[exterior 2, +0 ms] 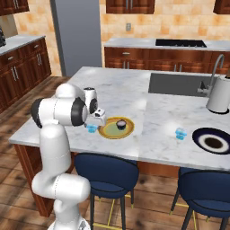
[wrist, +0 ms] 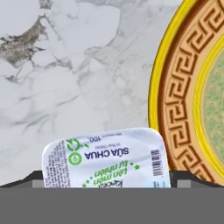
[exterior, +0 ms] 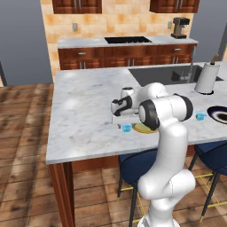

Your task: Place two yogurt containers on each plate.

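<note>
- Tub (wrist: pixel 106 158), pale blue, at bottom centre of the hand view, foil lid up, between the finger tips (wrist: pixel 38 176); a dark tip sits at each side of it. Whether they press it or only flank it I cannot tell.
- In the left base view, the same tub (exterior: pixel 127 128) lies on the counter (exterior: pixel 84 106), just beside the yellow plate (exterior: pixel 144 129), centre of frame.
- Risk: if the grip is loose or off-centre, the tub may slip or tip on lifting; a low carry could catch the plate rim (wrist: pixel 162 65).
- Right base view adds: gripper (exterior 2: pixel 93 124) low over the tub, dark cup (exterior 2: pixel 120 124) on the yellow plate, another tub (exterior 2: pixel 180 133) on bare counter at centre right, near the black plate (exterior 2: pixel 214 143).
</note>
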